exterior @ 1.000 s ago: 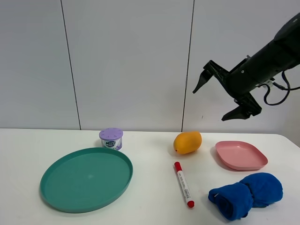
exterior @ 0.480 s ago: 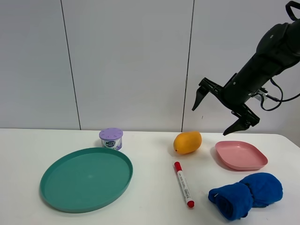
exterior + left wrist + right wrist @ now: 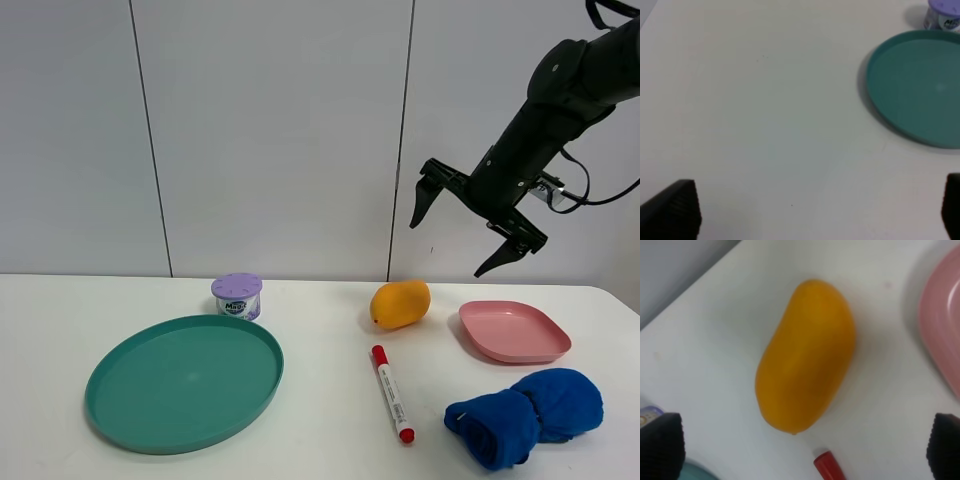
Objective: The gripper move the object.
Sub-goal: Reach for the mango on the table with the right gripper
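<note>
My right gripper [image 3: 447, 248] has dropped slightly; its fingers are spread wide above the mango [image 3: 400, 303], clear of it. The mango lies flat on the table [image 3: 320, 420], beside the pink plate [image 3: 515, 332], long axis slanted, tip toward the marker [image 3: 390, 392].

You have one teal plate [image 3: 185, 385], one pink plate [image 3: 515, 330], one mango [image 3: 400, 303], one marker [image 3: 390, 390], one blue cloth [image 3: 527, 415] and one purple-lidded tub [image 3: 238, 296].

The mango [image 3: 805, 357] looks smooth and matt, the blue cloth [image 3: 525, 412] soft, the teal plate [image 3: 185, 380] plastic.
</note>
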